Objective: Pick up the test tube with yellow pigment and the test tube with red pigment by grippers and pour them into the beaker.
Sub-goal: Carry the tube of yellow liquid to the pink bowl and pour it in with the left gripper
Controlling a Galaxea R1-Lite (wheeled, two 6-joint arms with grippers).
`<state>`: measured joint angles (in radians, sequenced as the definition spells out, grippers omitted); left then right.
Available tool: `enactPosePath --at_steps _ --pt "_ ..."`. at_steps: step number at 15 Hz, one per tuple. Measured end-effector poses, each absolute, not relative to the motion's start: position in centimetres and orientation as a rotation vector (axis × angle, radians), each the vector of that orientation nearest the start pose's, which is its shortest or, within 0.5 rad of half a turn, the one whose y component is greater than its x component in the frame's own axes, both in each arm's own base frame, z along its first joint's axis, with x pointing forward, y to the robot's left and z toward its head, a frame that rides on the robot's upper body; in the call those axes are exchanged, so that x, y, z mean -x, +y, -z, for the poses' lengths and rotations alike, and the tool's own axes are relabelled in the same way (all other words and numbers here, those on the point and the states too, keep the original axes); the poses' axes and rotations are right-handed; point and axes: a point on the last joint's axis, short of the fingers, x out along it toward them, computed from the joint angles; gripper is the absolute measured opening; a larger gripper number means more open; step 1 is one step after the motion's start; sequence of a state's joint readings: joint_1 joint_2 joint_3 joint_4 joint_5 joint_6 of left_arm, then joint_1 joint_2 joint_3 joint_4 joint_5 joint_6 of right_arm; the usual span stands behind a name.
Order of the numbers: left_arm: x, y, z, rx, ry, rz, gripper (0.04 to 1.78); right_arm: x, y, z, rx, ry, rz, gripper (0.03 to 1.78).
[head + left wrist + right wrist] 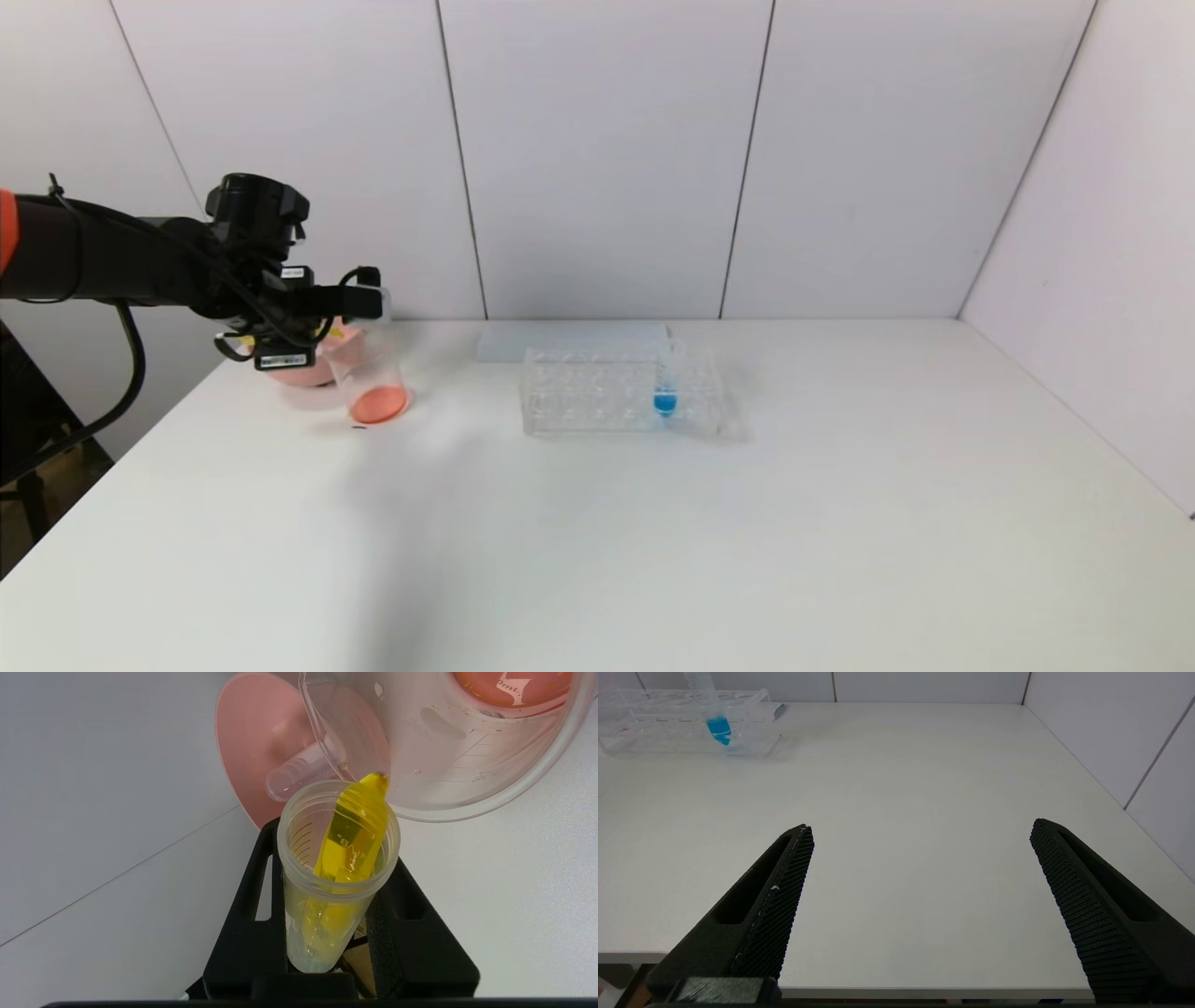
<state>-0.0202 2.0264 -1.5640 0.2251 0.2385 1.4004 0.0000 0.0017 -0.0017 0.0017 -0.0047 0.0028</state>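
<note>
My left gripper (334, 891) clamps the tipped yellow tube (338, 868), mouth at the beaker (467, 765) rim by the pink bowl (261, 742); I'd tilt slowly, lip inside.

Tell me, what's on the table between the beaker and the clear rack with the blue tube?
Nothing: in the head view, bare white table runs from the beaker to the rack.
</note>
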Motion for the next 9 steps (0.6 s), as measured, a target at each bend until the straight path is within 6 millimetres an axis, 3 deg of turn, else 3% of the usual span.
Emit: enactPosePath --at_steps 9 --pt "-40.30 -0.79 -19.38 -1.461 0.713 0.319 0.49 2.28 -0.01 -7.58 -0.003 0.002 0.005 1.70"
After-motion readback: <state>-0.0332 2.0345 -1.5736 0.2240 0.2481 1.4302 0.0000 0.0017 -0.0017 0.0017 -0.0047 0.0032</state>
